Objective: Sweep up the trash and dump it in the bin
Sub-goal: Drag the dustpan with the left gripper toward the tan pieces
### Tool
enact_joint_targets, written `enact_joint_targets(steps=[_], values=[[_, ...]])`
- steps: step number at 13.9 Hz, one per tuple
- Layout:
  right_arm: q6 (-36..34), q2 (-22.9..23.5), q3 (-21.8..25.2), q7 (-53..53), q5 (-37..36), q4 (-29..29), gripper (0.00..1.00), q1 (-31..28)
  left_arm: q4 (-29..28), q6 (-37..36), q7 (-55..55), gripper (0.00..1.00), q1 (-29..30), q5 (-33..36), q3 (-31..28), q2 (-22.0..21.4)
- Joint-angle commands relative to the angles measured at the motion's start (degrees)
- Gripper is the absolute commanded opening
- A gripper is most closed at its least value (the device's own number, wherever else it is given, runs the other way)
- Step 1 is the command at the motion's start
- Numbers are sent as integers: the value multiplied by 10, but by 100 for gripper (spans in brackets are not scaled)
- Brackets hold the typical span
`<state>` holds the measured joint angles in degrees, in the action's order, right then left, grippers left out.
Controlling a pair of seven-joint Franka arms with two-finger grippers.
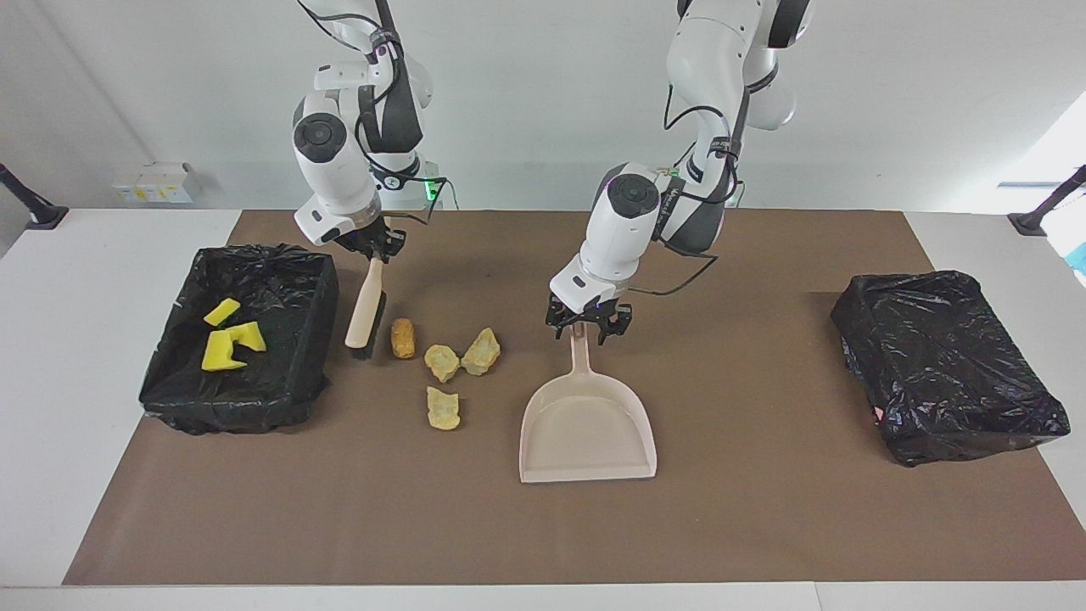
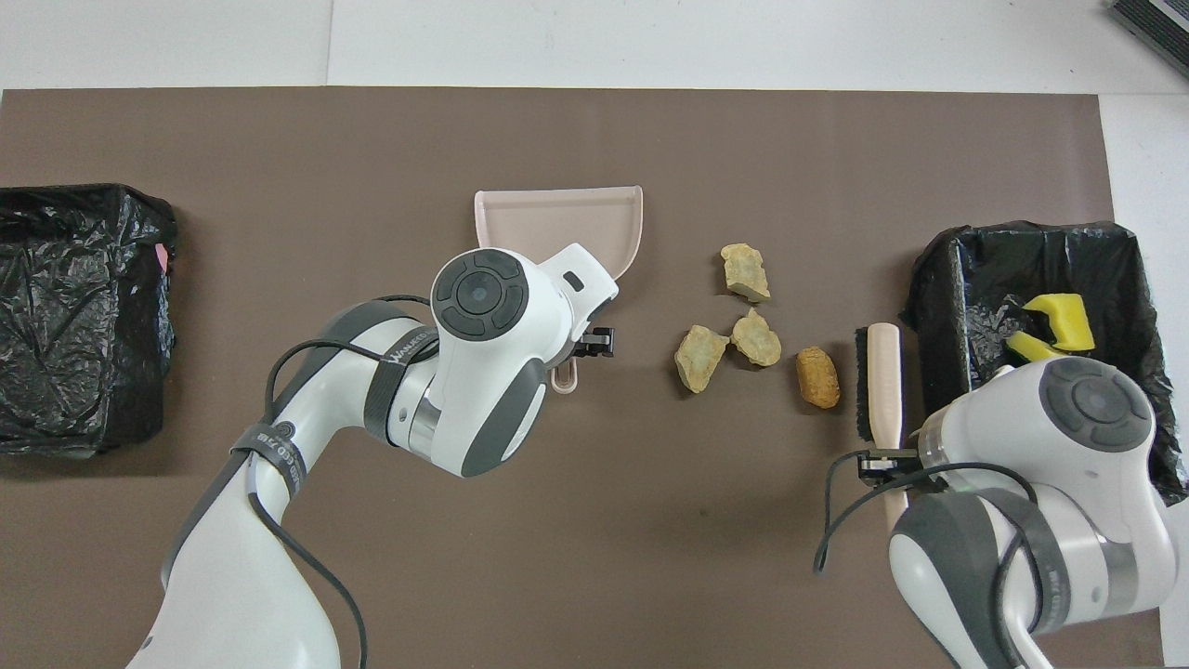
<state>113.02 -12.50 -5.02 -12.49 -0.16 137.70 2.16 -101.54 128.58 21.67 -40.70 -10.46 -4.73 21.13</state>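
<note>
Bristles of the brush (image 1: 365, 310) hang just above the brown mat (image 1: 764, 526) between the open bin (image 1: 316, 339) and the brown lump (image 1: 402, 337), the handle slanting up into the right gripper (image 1: 374, 249), which is clamped shut on its top end. In the overhead view the brush (image 2: 882, 381) lies just beside the bin's wall (image 2: 934, 307), with the brown lump (image 2: 817, 376) close to its bristle side but not touching.

Next toward the left arm's end sit two tan lumps (image 1: 462, 356) pressed together, and a third tan lump (image 1: 444, 409) lies farther from the robots than these. All four scraps are on the mat between brush and dustpan (image 1: 587, 424).

Three yellow sponge bits (image 1: 229, 339) lie inside the open bin.

The dustpan rests flat, its handle pointing toward the robots and its mouth away. The left gripper (image 1: 583, 327) is down around the top of that handle, fingers either side; whether they have pinched it I cannot tell.

A second bin (image 1: 946, 365), covered in black plastic, stands at the left arm's end of the table.
</note>
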Motion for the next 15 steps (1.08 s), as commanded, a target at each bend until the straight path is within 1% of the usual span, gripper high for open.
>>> enact_joint_targets(steps=[1, 2, 3, 4, 5, 7, 8, 9, 10, 11, 12, 13, 15], values=[[52, 24, -2, 3, -5, 17, 0, -1, 10, 8, -3, 42, -9, -7, -6, 14], [61, 36, -2, -5, -5, 16, 0, 4, 9, 8, -2, 41, -9, -7, -6, 15], [65, 45, -2, -13, -1, 14, 0, 6, 10, 7, -1, 32, -9, -7, -6, 15], [79, 54, -2, -21, 2, 13, 0, 19, 10, 5, -1, 15, -9, -7, -6, 15], [92, 65, -2, -31, 3, 7, 0, 34, 12, -1, 0, 1, -9, -7, -7, 15], [94, 89, -2, -34, 4, -12, 0, 64, 15, -11, -1, 0, -5, -7, -7, 8], [92, 93, -2, -34, 15, -20, 0, 83, 16, -23, -1, 0, -3, -7, -7, 2], [88, 95, -2, -31, 28, -27, 0, 98, 19, -45, -2, 0, -1, -6, -12, -13], [85, 99, -3, -25, 38, -33, 0, 108, 23, -80, -6, 0, 5, -2, -17, -28], [82, 101, -3, -25, 52, -41, 0, 120, 47, -140, -24, 0, 33, 1, -17, -40], [76, 105, -3, -24, 65, -51, 0, 133, 56, -188, -69, 0, 57, 1, -16, -47], [68, 111, -3, -23, 68, -62, 0, 135, 49, -212, -124, 0, 62, 0, -18, -65], [66, 116, -3, -18, 104, -76, 0, 144, 40, -248, -229, 0, 88, 1, -19, -73]])
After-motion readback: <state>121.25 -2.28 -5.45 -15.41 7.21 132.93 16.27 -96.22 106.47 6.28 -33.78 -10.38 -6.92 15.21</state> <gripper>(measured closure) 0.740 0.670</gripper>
